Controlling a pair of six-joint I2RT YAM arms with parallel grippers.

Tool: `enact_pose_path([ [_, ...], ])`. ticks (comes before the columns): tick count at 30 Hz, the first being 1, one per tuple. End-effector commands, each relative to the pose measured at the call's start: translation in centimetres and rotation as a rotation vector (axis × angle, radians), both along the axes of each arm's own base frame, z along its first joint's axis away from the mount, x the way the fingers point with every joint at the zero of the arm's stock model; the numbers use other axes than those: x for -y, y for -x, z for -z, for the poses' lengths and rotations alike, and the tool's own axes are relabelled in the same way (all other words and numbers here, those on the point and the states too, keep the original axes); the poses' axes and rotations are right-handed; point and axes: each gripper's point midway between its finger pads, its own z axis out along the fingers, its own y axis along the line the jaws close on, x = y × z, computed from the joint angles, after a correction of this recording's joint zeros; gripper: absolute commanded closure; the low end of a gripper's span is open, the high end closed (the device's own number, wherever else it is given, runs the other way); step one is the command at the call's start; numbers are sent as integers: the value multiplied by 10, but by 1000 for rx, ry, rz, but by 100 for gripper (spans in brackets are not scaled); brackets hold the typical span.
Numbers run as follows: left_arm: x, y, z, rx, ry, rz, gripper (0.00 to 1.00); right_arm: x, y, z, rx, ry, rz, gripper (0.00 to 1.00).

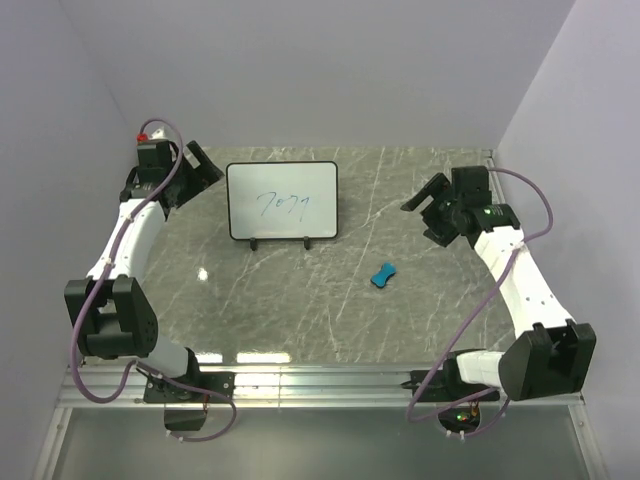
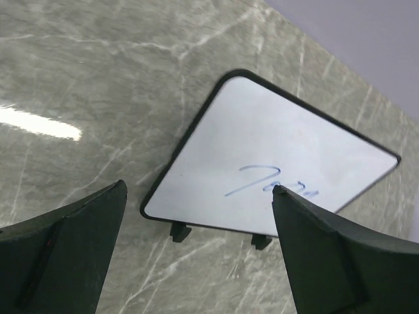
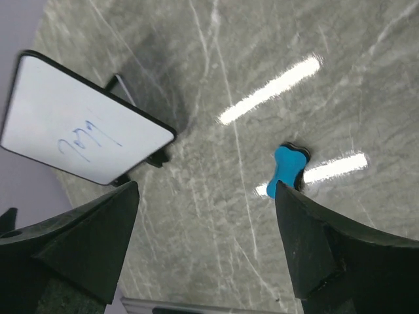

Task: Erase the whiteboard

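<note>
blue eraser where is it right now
In the top view the blue eraser lies on the table, right of centre, between the whiteboard and the right arm.

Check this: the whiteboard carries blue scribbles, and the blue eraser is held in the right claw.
Not held: the blue eraser lies on the table, apart from the open right claw, as the top external view shows. The whiteboard does carry blue scribbles.
</note>
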Motion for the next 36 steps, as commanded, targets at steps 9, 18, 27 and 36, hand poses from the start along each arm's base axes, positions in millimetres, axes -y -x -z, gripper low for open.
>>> enact_pose_path([
  [9, 9, -4, -23, 232, 83, 293, 1, -33, 44, 57, -264, 6, -88, 9],
  [18, 12, -14, 0, 173, 153, 371, 1, -59, 73, 101, -442, 49, -107, 9],
  [27, 18, 9, 7, 126, 179, 296, 0, -52, 67, 130, -464, 95, -69, 9],
  [36, 20, 30, 19, 87, 145, 269, 0, -49, 63, 146, -500, 150, -71, 9],
])
